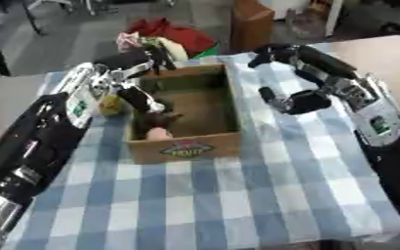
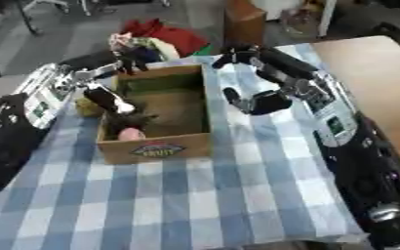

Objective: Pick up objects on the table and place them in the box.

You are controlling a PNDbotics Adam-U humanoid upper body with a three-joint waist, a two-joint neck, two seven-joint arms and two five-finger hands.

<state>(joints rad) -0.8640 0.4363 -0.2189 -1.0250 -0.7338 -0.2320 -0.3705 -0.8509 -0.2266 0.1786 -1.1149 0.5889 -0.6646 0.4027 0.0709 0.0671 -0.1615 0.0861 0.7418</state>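
Two arms flank a cardboard box (image 1: 186, 110) that sits on a blue-and-white checked tablecloth (image 1: 203, 195) covering the table. Beyond the cloth's far edge, at twelve o'clock, a grey floor carries a heap of red and pale fabric (image 1: 165, 36) and a brown carton (image 1: 253, 24); a bare tan tabletop (image 2: 374, 73) lies at two o'clock.

Inside the box, at its seven o'clock corner, rests a pink object (image 1: 158, 133), shape unclear. The left hand (image 1: 156, 117) hovers over the box's left rim, not touching it; its fingers point downward, but whether they are spread or closed cannot be told. A yellowish object (image 1: 110, 105) sits just beside the box's left wall, at nine o'clock, partly behind the left arm.

The right hand (image 2: 259, 102) hovers over the cloth just right of the box, at three o'clock, fingers curled under, holding nothing visible.

The right eye view shows more of the tan tabletop; the left eye view shows the yellowish object more plainly.
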